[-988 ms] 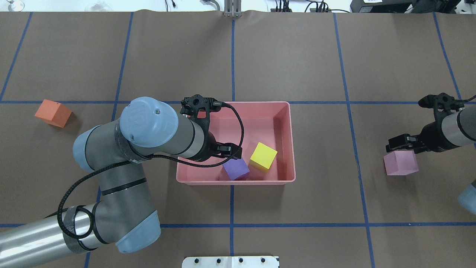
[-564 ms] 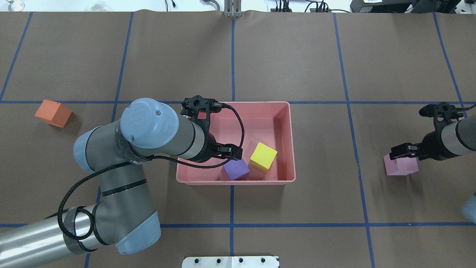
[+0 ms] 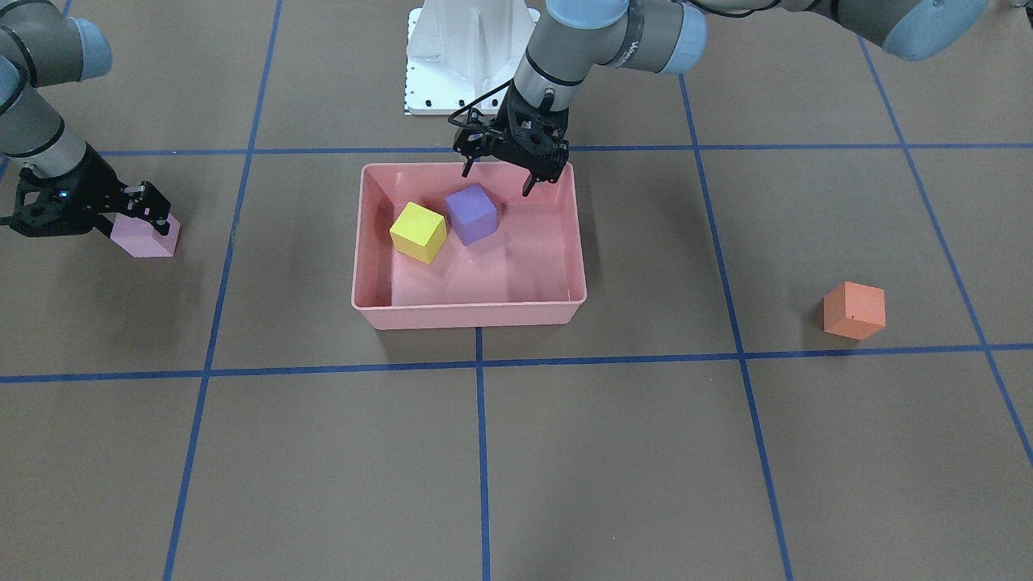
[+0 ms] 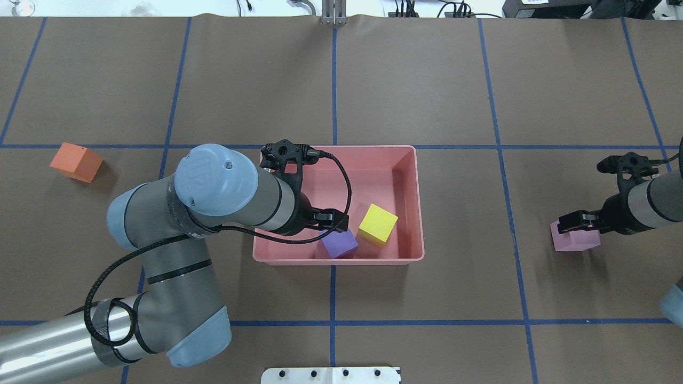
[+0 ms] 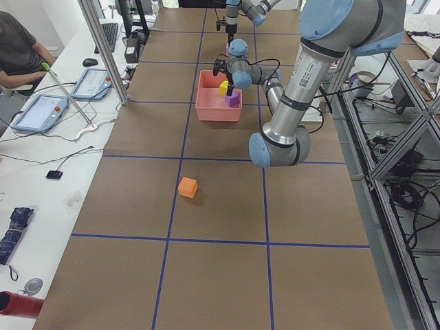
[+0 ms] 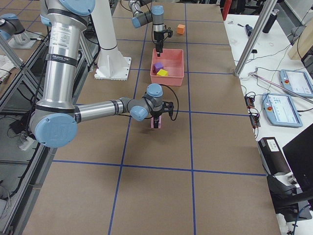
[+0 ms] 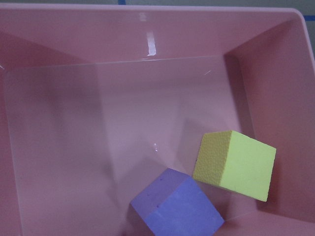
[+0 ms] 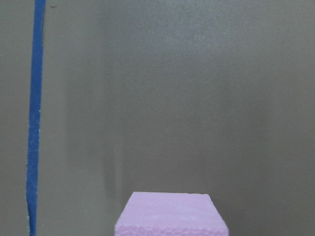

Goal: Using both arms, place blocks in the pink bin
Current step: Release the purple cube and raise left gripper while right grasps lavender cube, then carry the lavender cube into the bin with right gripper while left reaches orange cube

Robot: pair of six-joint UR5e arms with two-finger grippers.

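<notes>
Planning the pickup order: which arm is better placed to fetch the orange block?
Left. The orange block lies nearer the left arm, whose jaws hang open and empty over the pink bin. The right arm is at the light pink block.

bare floor across the pink bin (image 4: 368, 170) toward 12 o'clock, seen from overhead; crowded at 5 to 6 o'clock by yellow block (image 4: 378, 224) and purple block (image 4: 339, 244), side by side near the wall.
</notes>
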